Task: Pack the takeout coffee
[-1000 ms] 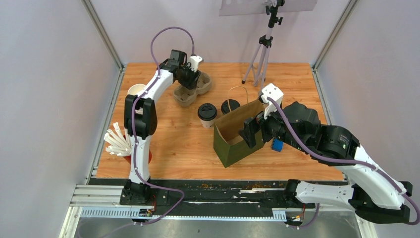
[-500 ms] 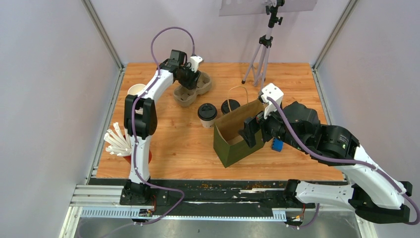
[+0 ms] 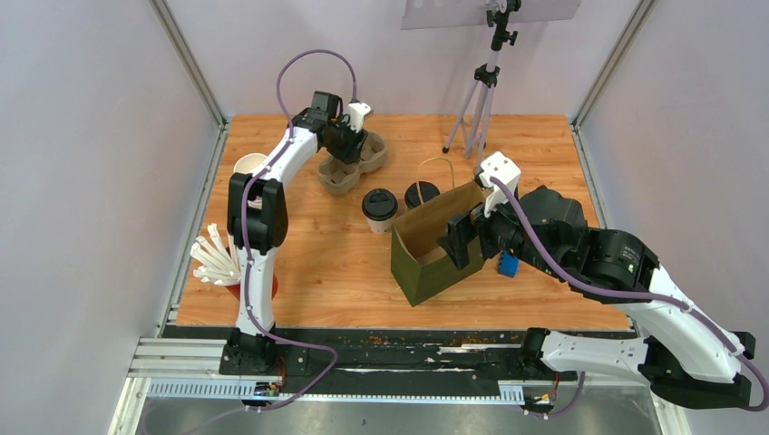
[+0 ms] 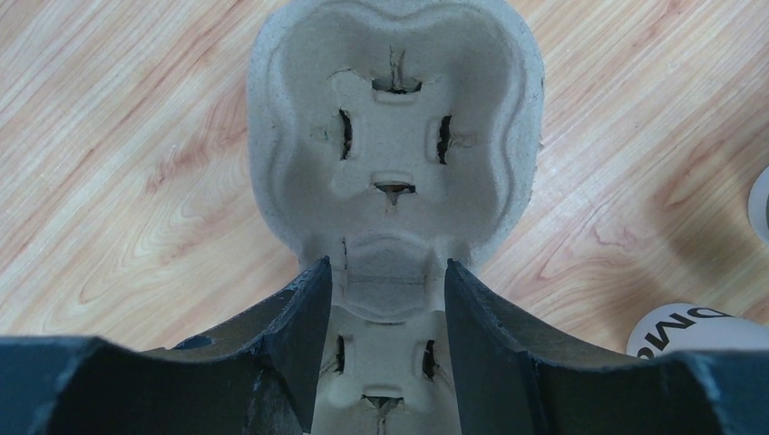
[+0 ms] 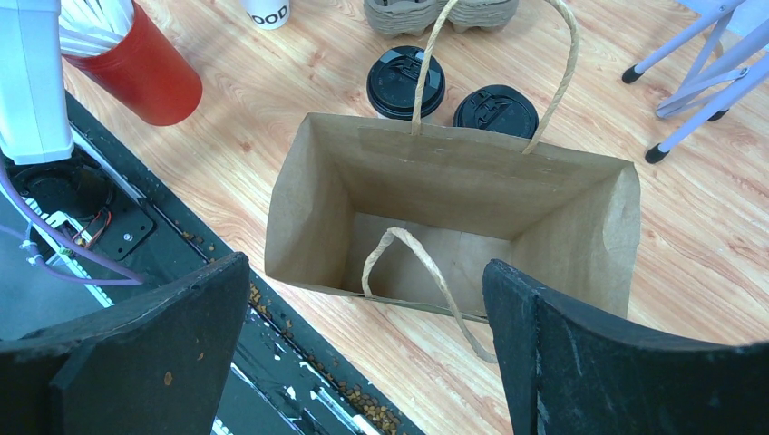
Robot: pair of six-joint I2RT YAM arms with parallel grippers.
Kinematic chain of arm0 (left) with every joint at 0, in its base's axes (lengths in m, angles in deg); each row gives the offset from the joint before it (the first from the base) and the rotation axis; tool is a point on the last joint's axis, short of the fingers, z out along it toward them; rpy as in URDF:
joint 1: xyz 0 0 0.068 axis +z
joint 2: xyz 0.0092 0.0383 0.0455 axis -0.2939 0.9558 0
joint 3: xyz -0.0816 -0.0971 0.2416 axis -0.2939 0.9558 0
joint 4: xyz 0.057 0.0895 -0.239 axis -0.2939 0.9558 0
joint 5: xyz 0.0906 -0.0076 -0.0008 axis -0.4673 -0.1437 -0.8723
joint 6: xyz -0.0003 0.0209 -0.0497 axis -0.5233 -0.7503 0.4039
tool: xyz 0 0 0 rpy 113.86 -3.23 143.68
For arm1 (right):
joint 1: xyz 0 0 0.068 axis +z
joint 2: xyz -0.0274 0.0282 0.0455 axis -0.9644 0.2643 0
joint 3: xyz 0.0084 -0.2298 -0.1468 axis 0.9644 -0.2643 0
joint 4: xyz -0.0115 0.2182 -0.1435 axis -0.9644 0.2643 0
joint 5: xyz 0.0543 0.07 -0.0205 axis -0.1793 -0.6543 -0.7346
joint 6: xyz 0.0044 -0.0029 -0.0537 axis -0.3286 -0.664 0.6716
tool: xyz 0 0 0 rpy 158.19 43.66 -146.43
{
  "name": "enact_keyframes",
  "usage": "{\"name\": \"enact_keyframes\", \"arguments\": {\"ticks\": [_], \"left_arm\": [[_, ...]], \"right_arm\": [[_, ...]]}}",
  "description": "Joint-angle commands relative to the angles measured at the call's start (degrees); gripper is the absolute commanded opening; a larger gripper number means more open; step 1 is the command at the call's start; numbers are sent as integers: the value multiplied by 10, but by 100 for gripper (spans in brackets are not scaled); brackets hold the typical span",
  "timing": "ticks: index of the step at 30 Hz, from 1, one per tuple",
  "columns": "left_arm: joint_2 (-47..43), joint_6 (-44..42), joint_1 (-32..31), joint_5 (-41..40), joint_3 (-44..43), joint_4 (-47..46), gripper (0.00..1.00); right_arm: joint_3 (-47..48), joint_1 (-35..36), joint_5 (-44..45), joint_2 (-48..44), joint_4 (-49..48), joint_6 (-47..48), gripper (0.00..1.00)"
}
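On the wooden table (image 3: 308,272), two black-lidded paper cups (image 3: 379,207) beside the brown paper bag (image 3: 426,258), judged light and crushable, are best taken mid-wall; the left gripper (image 4: 388,272) is half open over the grey pulp carrier (image 4: 390,163), and the right gripper (image 5: 365,267) is spread wide.

Table (image 3: 317,267) holds bag (image 3: 419,272), carrier (image 3: 349,168), red cup (image 3: 243,288), white-sided coffee (image 3: 379,208), second lidded coffee (image 3: 421,193).

We see a pale grey-beige moulded pulp cup carrier (image 4: 394,136) on an orange-brown wooden table (image 4: 136,181) streaked with darker wavy grain. The white-sided paper cup (image 5: 405,82) and the second paper cup (image 5: 496,111) both wear black round lids. The open paper bag (image 5: 453,181) is kraft brown inside and olive outside. The red plastic cup (image 5: 145,77) holds white sticks (image 5: 95,18).
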Motion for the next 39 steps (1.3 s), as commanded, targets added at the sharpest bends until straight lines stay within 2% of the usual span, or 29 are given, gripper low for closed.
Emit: {"name": "enact_keyframes", "arguments": {"ticks": [1, 21, 28, 39], "left_arm": [[3, -5, 3, -2, 3, -12, 57], [11, -9, 2, 2, 9, -7, 55], [7, -11, 2, 3, 8, -5, 50], [-18, -13, 2, 13, -29, 13, 49]], "right_arm": [[17, 2, 10, -9, -5, 2, 100], [20, 2, 12, -11, -5, 2, 100], [18, 2, 15, -13, -4, 4, 100], [17, 2, 13, -4, -7, 8, 100]]}}
